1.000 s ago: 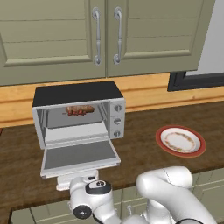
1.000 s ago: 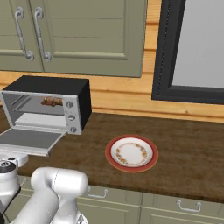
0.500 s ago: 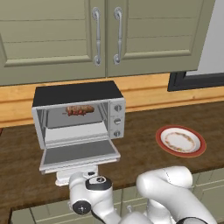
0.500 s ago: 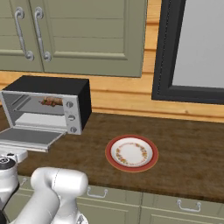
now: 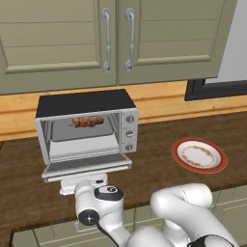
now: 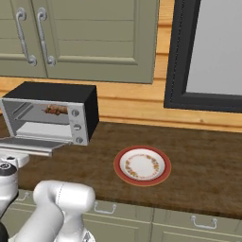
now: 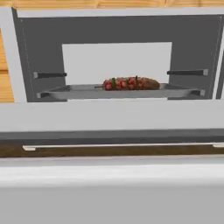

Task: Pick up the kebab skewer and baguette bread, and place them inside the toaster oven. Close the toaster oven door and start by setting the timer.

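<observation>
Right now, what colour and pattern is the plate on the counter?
The plate has a red rim and a white centre with a brownish speckled ring, clearest in the right base view.

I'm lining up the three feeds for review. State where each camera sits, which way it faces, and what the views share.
Left base view: behind the arm, on its left, facing forward and down at the toaster oven; white arm at lower right.
Right base view: behind on the right, facing the counter and plate; arm at lower left.
Hand view: low, level with the open toaster oven door, looking in.
Shared: the kebab skewer on the rack.
</observation>
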